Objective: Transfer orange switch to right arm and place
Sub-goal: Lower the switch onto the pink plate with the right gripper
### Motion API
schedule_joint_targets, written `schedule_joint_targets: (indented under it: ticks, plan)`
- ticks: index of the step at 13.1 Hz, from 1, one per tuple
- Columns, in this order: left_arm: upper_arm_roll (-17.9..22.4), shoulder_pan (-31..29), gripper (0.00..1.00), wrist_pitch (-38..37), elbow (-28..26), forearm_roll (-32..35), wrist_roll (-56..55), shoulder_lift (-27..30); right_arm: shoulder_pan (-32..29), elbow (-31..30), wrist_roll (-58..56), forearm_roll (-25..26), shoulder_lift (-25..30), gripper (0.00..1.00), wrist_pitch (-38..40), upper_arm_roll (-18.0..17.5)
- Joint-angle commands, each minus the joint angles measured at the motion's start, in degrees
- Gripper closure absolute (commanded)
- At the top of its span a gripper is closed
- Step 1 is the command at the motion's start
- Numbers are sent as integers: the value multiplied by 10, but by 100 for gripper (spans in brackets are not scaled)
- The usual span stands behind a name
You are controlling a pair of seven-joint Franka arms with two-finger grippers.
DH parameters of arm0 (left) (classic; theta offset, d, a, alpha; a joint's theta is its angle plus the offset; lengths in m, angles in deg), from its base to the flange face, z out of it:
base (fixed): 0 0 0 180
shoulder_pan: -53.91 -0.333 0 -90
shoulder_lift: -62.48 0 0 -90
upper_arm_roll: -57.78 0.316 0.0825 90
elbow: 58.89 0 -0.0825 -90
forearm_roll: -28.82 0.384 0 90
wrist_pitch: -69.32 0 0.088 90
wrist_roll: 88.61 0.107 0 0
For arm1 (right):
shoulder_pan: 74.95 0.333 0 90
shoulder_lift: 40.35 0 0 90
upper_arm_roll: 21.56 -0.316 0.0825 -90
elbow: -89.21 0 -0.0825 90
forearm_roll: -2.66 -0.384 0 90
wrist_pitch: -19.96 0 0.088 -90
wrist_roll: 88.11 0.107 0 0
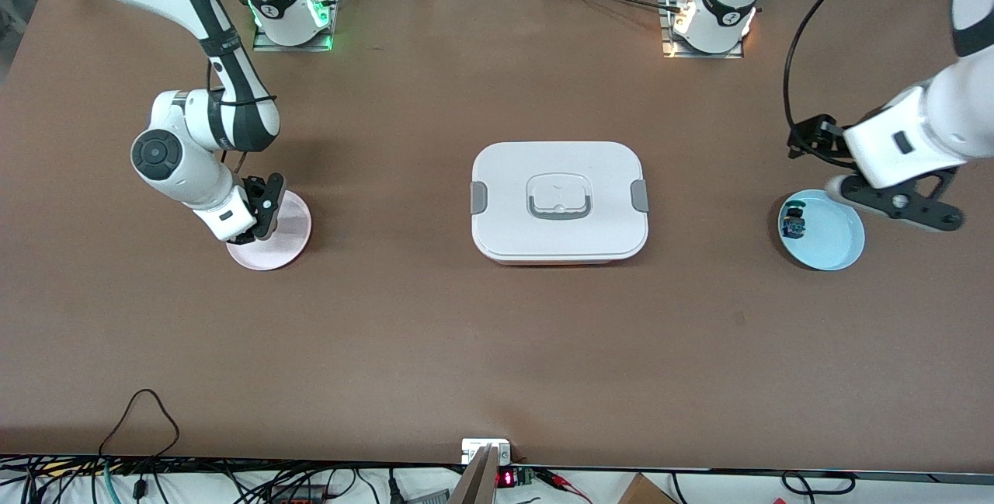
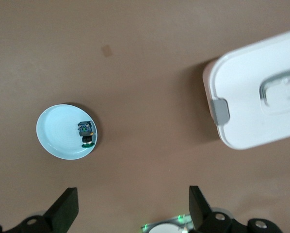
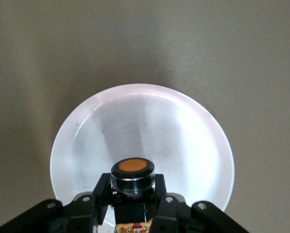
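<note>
Clamped on the orange switch (image 3: 132, 166), the right gripper (image 1: 260, 213) hangs low over the pink plate (image 1: 289, 244) at the right arm's end of the table; in the right wrist view we see the round orange cap facing up between the black fingers (image 3: 102, 187), with the pale plate (image 3: 184, 126) spread beneath it. We cannot tell whether the switch touches the plate.

Moving across the brown table (image 1: 388, 333), we find a white lidded box (image 1: 559, 201) at the middle, with grey latches at both ends and a recessed handle on its lid.

Toward the left arm's end lies a light blue plate (image 1: 835, 244), and on it, near the rim on the box's side, a small switch with blue-green parts (image 1: 794, 223). Over the edge of this plate the left gripper (image 1: 893, 205) hangs with its jaws spread wide and holding nothing; its black fingertips (image 2: 67, 206) show well apart in the left wrist view, above bare table.

Along the table's edge nearest the front camera we see black cables and a small red display. At the robots' edge the two bases are bolted on metal plates, the right arm's lit green.
</note>
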Motion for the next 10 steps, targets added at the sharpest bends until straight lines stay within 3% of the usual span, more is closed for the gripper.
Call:
schedule_joint_targets:
  ticks: [1, 3, 4, 5, 6, 10]
  plan:
    - [52, 21, 0, 100, -166, -25, -85, 119, -8, -15, -14, 10, -7, 99, -34, -7]
    - [74, 40, 0, 139, -253, -22, -125, 181, -9, -15, -17, 8, -13, 98, -35, -8]
    - [87, 50, 0, 164, -286, -21, -126, 205, -7, -15, -11, 5, -14, 87, -34, -8]
    - [92, 60, 0, 176, -306, -22, -126, 219, -6, -15, -5, 2, -14, 29, -30, -8]
    - [104, 72, 0, 178, -315, -25, -126, 227, -6, -15, -1, 2, -11, 0, -28, -8]
    - [106, 74, 0, 205, -313, -33, -123, 219, -5, -6, -1, 0, 19, 0, -4, -9]
